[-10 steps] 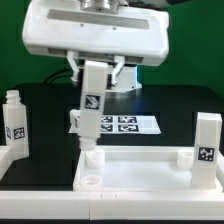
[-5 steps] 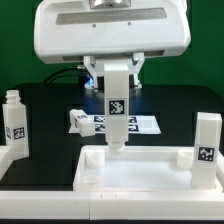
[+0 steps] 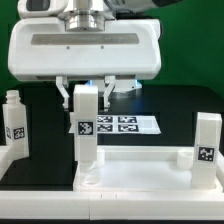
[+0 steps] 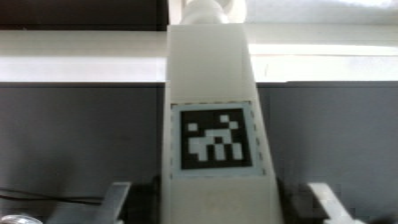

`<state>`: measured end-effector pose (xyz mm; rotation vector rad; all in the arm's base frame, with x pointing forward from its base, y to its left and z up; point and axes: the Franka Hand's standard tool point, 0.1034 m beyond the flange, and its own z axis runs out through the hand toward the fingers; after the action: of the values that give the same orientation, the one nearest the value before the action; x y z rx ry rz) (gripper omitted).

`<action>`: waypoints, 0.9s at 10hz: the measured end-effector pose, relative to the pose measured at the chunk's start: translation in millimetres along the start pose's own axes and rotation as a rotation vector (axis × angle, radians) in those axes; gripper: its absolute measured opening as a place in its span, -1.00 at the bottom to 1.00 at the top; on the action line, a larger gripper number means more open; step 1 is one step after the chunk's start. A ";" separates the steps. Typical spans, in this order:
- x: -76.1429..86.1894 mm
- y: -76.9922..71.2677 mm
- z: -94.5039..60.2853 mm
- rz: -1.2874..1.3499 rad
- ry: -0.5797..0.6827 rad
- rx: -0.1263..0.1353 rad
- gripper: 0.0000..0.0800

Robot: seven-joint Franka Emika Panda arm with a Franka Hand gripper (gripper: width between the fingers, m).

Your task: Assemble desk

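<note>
My gripper point(image 3: 86, 97) is shut on the upper end of a white desk leg point(image 3: 86, 125) with a black-and-white tag, and holds it upright. The leg's lower end hangs just above the round corner socket point(image 3: 88, 178) at the exterior view's left end of the white rimmed desk top point(image 3: 140, 158). In the wrist view the leg point(image 4: 214, 90) fills the middle with its tag facing the camera. There my gripper point(image 4: 217, 205) flanks it, with white fingers point(image 4: 121, 200) showing on either side.
A second tagged leg point(image 3: 15, 122) stands at the exterior view's left edge. A third point(image 3: 207, 140) stands at the right, by the desk top's end. The marker board point(image 3: 128, 124) lies on the black table behind the desk top.
My gripper carried the leg toward the exterior view's left and lowered it, from above the desk top's back rim to just above the left corner socket. The small leg lying behind is now hidden.
</note>
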<state>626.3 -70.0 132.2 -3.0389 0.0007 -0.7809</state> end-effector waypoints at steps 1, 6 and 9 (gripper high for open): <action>-2.2 -0.5 2.3 0.002 -0.005 0.001 -0.29; -5.2 -6.0 11.2 0.029 0.002 -0.006 -0.29; -9.7 -5.4 18.3 0.028 0.013 -0.023 -0.29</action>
<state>626.6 -64.5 111.5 -3.0478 0.0525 -0.8050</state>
